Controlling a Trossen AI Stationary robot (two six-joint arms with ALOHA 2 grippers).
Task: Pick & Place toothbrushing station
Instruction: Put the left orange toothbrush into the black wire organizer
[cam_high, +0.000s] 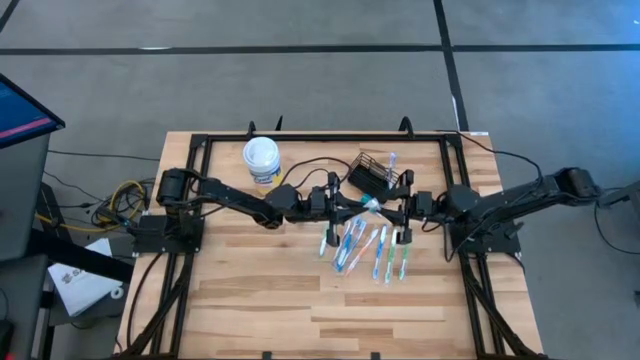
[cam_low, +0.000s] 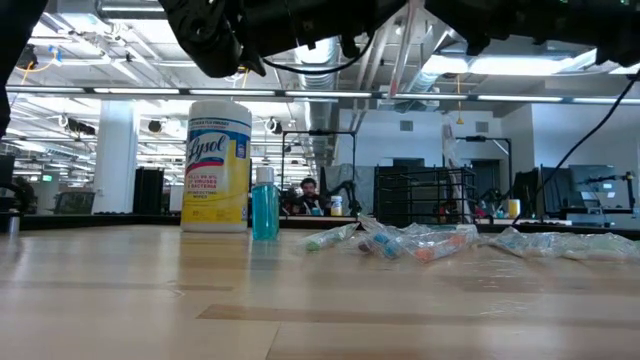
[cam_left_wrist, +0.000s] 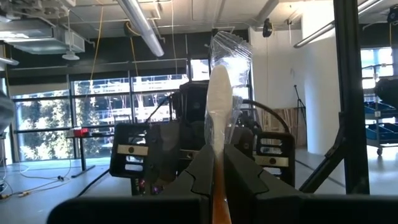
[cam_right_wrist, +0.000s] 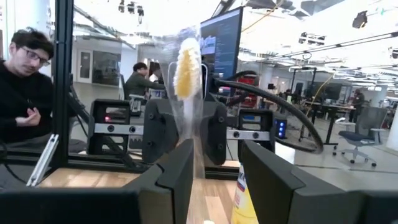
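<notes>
The toothbrushing station, a black wire-mesh caddy, stands on the table's far middle with a toothbrush sticking up out of it. In front of it my two grippers face each other above the table. My left gripper is shut on a toothbrush in a clear wrapper. My right gripper is open; the wrapped brush rises in the gap between its fingers, close to one finger. My left gripper pinches the wrapped toothbrush's handle between its two fingers. The brush runs on past the fingertips and up, head topmost, lifted clear of the table. Whether my right gripper's finger touches the wrapper I cannot tell.
Several wrapped toothbrushes lie on the table below the grippers. A white-lidded yellow canister and a small blue bottle stand at the far left. A person sits beyond the table.
</notes>
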